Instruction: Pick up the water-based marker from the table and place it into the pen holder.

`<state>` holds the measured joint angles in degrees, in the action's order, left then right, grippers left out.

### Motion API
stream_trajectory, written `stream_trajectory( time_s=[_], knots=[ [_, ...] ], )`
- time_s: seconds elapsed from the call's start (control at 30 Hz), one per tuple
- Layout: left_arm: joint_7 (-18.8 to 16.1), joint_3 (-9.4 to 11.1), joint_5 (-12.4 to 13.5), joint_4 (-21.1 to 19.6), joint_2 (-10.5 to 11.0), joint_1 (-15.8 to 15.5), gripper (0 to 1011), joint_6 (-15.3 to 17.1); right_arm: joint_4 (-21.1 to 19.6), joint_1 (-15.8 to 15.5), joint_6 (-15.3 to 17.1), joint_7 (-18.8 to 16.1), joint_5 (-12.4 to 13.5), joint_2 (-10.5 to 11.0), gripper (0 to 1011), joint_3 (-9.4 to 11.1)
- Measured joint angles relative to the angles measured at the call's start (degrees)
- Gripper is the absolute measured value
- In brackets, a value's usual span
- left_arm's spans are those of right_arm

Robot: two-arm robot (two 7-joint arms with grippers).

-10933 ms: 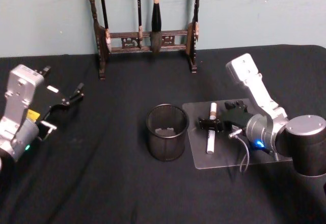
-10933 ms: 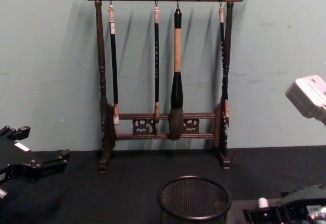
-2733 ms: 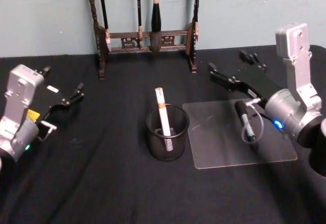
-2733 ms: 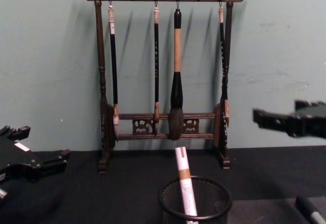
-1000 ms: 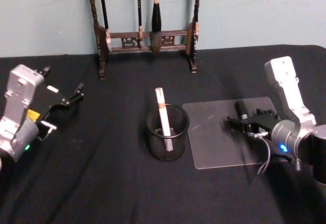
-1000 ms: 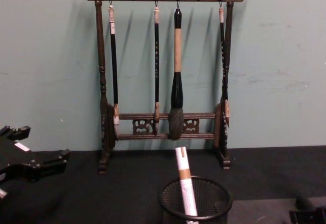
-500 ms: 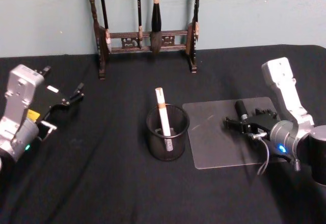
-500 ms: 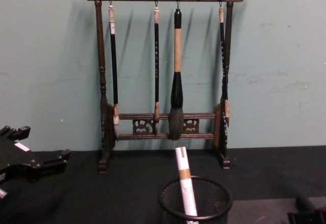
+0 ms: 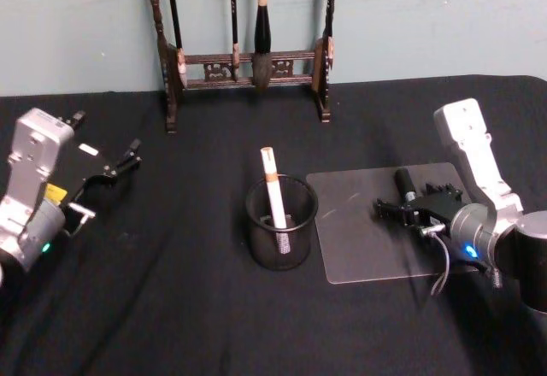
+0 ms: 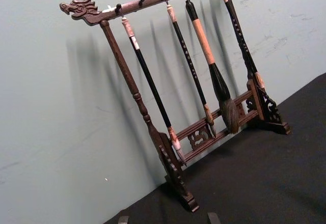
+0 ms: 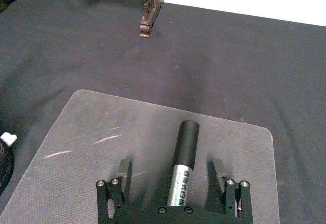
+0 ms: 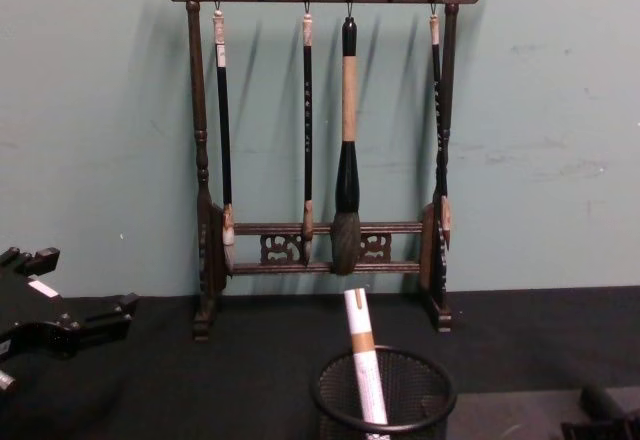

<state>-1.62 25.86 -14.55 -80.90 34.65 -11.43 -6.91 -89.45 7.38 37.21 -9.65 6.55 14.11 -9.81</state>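
The black marker (image 11: 182, 164) carries a printed label whose characters are too small to read.

I see a black wire-mesh pen holder (image 9: 281, 222) on a black cloth (image 9: 171, 308); the white marker (image 9: 273, 188) in it has a tan band; the black marker (image 11: 184, 142) carries a pale printed label; the mat (image 9: 359, 252) is dark grey, faintly scratched; the wall (image 9: 427, 17) is pale green; the brush rack (image 12: 200, 210) is dark brown; the right gripper (image 11: 172, 168) is black.
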Motion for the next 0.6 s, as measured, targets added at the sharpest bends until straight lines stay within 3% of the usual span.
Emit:
stream_trajectory(
  time_s=[0.6],
  knots=[
    [0.0, 0.0, 0.0, 0.0, 0.0, 0.0, 1001, 0.0, 0.2, -0.2, -0.6, -1.2, -2.3, -0.4, 1002, 0.2]
  ],
)
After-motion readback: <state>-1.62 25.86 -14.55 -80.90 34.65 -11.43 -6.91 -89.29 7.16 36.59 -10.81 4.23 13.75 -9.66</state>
